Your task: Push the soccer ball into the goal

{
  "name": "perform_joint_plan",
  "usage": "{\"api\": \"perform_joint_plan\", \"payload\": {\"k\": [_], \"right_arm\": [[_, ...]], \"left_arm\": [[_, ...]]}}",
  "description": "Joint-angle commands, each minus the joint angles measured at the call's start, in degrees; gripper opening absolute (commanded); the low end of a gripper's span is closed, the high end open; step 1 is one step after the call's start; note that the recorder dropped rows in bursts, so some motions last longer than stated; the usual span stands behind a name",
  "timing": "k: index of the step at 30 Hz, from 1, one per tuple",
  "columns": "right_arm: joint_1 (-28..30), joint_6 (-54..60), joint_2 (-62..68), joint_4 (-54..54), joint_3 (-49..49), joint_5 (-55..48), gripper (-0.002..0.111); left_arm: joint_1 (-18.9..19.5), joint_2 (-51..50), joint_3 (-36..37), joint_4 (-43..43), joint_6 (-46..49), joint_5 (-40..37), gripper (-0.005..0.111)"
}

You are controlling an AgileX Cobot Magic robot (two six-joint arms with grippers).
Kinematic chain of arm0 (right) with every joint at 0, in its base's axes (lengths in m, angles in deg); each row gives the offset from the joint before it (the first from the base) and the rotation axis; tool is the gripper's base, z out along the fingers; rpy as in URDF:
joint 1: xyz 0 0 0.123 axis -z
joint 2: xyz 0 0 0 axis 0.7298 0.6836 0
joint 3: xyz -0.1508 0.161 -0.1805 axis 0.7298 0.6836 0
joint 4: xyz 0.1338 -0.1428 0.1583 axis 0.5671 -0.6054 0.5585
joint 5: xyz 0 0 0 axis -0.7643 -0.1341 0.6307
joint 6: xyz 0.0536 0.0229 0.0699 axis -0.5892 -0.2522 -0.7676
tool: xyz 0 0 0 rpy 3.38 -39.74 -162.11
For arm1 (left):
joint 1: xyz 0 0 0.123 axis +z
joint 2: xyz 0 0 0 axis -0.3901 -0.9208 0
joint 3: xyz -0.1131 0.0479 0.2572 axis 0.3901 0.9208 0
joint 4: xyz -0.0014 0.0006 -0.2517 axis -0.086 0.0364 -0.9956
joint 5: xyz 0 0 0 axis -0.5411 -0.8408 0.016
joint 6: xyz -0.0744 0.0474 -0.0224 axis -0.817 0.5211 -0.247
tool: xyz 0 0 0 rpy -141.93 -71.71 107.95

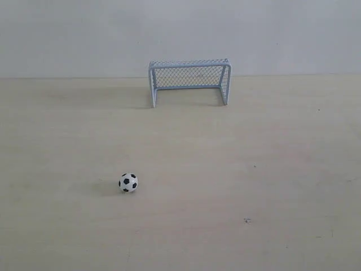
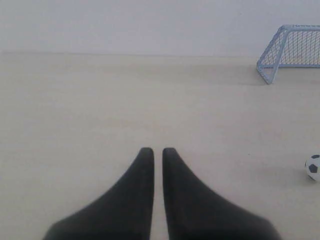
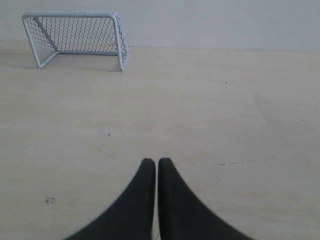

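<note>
The soccer ball (image 1: 128, 182), white with black patches, rests on the table left of centre and well in front of the goal (image 1: 189, 81), a light-blue netted frame near the back wall. In the left wrist view the ball (image 2: 313, 167) is cut by the frame edge and the goal (image 2: 291, 51) stands far off. My left gripper (image 2: 157, 150) is shut with nothing in it, a good way from the ball. The right wrist view shows the goal (image 3: 75, 39) and my right gripper (image 3: 157, 161), shut and empty; the ball is out of that view. Neither gripper shows in the exterior view.
The pale wooden table (image 1: 254, 169) stretches bare between ball and goal, with a few small dark specks (image 1: 247, 220). A plain white wall (image 1: 84, 34) rises right behind the goal.
</note>
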Motion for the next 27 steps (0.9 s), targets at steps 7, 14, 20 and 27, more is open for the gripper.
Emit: {"api": "perform_joint_plan", "payload": {"k": [7,14,20,27], "right_arm": [[0.2,-1.4,-0.3,4.6,-7.0,0.2,0.0],[0.2,-2.3,-0.3,11.1,-19.0,-1.1,0.0],[0.2,-2.6,-0.3,13.8,-24.3,-2.1,0.0],[0.2,-6.0,-0.3,16.4,-24.8,0.6,0.0]], "left_arm": [[0.1,0.1,-0.2,-0.1,-0.3,0.0,0.006],[0.1,0.1,-0.2,-0.1,-0.3,0.0,0.006],[0.1,0.1,-0.2,-0.1,-0.3,0.0,0.006],[0.1,0.1,-0.2,-0.1,-0.3,0.0,0.006]]}}
